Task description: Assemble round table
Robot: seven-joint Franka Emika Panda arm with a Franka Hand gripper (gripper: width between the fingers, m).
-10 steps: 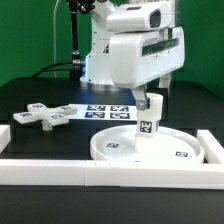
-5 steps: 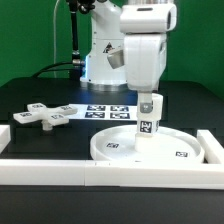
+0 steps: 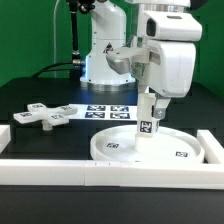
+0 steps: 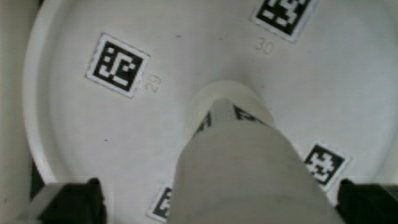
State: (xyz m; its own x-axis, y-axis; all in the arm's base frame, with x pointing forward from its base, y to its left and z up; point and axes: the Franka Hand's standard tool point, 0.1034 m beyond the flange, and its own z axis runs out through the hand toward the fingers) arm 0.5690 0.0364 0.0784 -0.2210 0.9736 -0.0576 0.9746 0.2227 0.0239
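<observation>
On the disc's [image 3: 112, 152] central hub the leg [image 3: 147, 125] stands upright, unmoved since 0.5 s ago, while the gripper [image 3: 151, 100] above it has swivelled round. Its jaws are open and do not clamp the leg.

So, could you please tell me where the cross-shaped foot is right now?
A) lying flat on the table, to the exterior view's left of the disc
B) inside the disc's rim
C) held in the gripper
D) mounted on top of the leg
A: the cross-shaped foot lies flat on the black table, apart from the disc, where the leg stands upright.
</observation>
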